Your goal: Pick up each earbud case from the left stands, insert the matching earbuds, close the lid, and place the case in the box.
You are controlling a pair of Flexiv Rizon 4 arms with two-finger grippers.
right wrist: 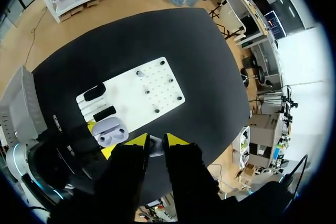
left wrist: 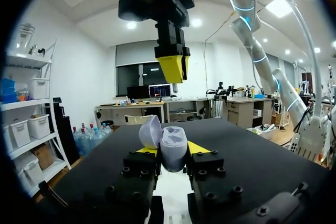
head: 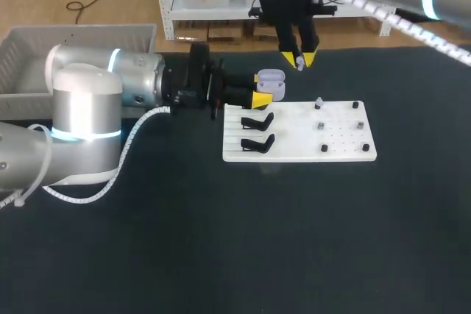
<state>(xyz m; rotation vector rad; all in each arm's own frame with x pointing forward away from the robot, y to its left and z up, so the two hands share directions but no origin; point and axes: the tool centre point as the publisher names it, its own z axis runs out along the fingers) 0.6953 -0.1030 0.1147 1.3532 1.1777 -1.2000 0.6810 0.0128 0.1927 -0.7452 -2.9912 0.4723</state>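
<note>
My left gripper is shut on a pale lilac earbud case and holds it just above the back left corner of the white board. In the left wrist view the case sits between the yellow tips with its lid tipped open. Directly above it hangs my right gripper, shut on a small earbud. The right wrist view shows that earbud pinched between the fingers, with the open case below and beside it.
Two empty black stands sit on the board's left side. On its right side are small pegs, one with a grey earbud. A grey bin stands at the back left of the dark table.
</note>
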